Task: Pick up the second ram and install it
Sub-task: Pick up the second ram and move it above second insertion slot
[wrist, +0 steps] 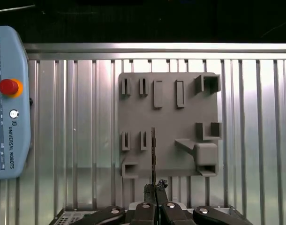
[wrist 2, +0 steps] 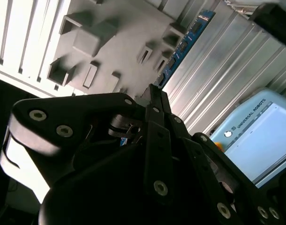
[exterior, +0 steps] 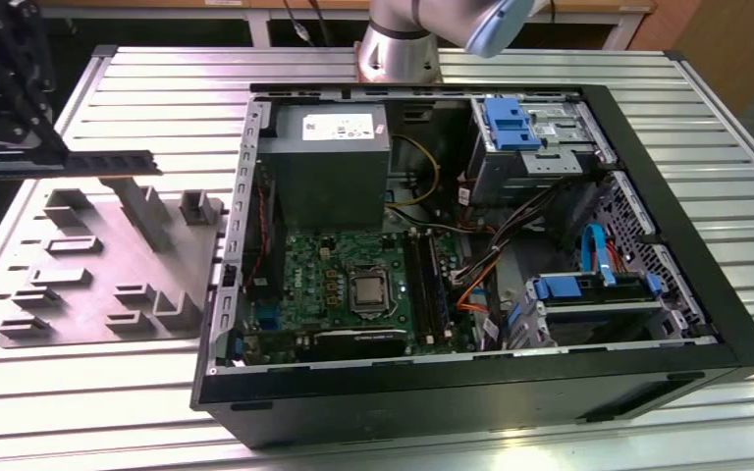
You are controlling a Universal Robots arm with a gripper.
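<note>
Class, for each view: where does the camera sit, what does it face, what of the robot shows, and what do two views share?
Exterior view: off the arm, looking down on the open computer case and table; the arm's base and the pincer show.
First wrist view: at the wrist, facing down past the pincer's tips onto the grey fixture plate.
Second wrist view: at the wrist, looking slantwise over the pincer's links.
Both wrist views share the second ram in the pincer, that plate and the teach pendant.

shiny metal table (exterior: 744, 211), matt plastic tray (exterior: 99, 263)
</note>
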